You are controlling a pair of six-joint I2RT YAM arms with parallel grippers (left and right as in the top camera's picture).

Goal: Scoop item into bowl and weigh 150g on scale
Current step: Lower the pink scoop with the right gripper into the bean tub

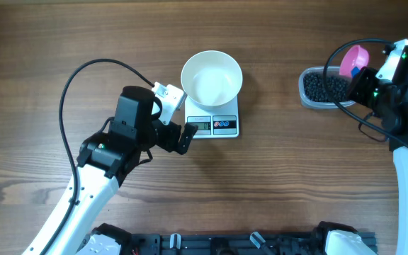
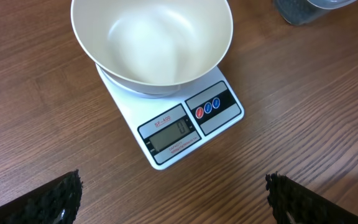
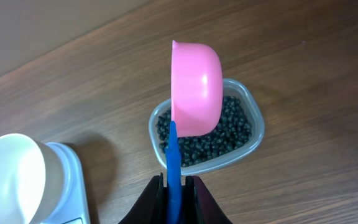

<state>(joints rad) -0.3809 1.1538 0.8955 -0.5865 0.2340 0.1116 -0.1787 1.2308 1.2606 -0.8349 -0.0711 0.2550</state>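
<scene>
An empty white bowl (image 1: 212, 77) (image 2: 152, 42) (image 3: 10, 177) stands on the small white scale (image 1: 218, 125) (image 2: 185, 127). My left gripper (image 1: 178, 120) (image 2: 173, 196) hovers open just in front of the scale, nothing between its fingers. Black beads (image 1: 324, 87) (image 3: 225, 127) fill a clear plastic tub (image 1: 309, 95) (image 3: 253, 121) at the right. My right gripper (image 1: 363, 78) (image 3: 174, 186) is shut on the blue handle of a pink scoop (image 1: 353, 61) (image 3: 196, 87), which hangs over the tub with its rounded back toward the wrist camera.
Black cables loop from both arms above the wooden table (image 1: 275, 184). A black rail (image 1: 225, 244) runs along the front edge.
</scene>
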